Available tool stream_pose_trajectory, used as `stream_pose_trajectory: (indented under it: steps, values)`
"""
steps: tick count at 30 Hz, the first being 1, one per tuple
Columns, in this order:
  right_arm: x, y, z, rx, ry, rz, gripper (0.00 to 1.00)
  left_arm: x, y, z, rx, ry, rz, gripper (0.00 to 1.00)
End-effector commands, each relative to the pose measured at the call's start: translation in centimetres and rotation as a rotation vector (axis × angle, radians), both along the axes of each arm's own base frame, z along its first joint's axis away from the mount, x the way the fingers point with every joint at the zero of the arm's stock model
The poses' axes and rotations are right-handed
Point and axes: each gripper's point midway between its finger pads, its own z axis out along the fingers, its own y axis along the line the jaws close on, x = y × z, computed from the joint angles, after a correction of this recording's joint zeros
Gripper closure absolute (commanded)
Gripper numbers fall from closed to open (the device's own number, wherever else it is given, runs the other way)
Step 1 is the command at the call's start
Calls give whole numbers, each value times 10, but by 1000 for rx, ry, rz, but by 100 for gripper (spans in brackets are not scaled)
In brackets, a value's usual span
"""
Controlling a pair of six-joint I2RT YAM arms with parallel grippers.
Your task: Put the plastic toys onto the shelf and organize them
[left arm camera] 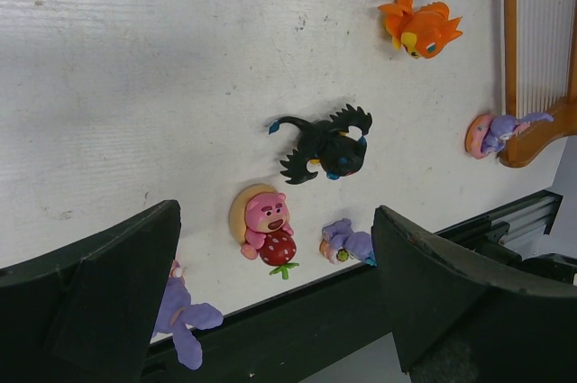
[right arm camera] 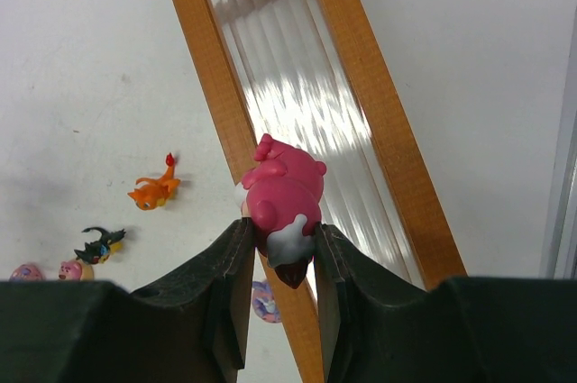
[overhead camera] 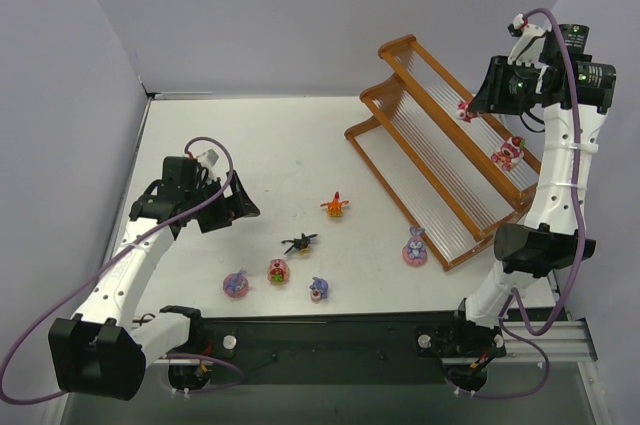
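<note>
The orange-brown stepped shelf [overhead camera: 440, 145] stands at the back right. My right gripper [overhead camera: 474, 103] is shut on a pink-red bear toy [overhead camera: 466, 109] and holds it over the shelf's top tier; the right wrist view shows the jaws [right arm camera: 281, 234] clamped on the toy [right arm camera: 284, 194] above the slatted floor [right arm camera: 297, 104]. Another pink-red toy [overhead camera: 509, 151] stands on the shelf. On the table lie an orange toy [overhead camera: 335, 205], a black winged toy [overhead camera: 299, 243], a pink bear [overhead camera: 277, 270] and three purple toys [overhead camera: 236, 284] [overhead camera: 320, 289] [overhead camera: 415, 245]. My left gripper [overhead camera: 235, 207] is open and empty, above and left of them.
White walls close the table at the back and both sides. A black rail [overhead camera: 330, 335] runs along the near edge. In the left wrist view the pink bear [left arm camera: 266, 230] lies between my open fingers [left arm camera: 126, 284], with the black toy [left arm camera: 325, 144] and orange toy [left arm camera: 420, 27] beyond.
</note>
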Motion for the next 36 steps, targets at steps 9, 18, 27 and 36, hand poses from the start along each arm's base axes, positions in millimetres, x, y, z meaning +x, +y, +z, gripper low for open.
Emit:
stream_pose_trajectory:
  steps: [9, 18, 27, 36]
  values:
    - [-16, 1, -8, -22, 61, -16, 100, 7, -2, 6, -10, -33, -18, 3]
    - [-13, -4, -10, -37, 69, -41, 88, 5, -2, 5, -8, -24, -19, 3]
    - [-4, -2, -14, -24, 73, -30, 72, 4, -2, 4, -11, -21, -14, 3]
    - [10, 2, -8, -13, 40, -30, 61, 2, -2, 1, -19, -16, -7, 3]
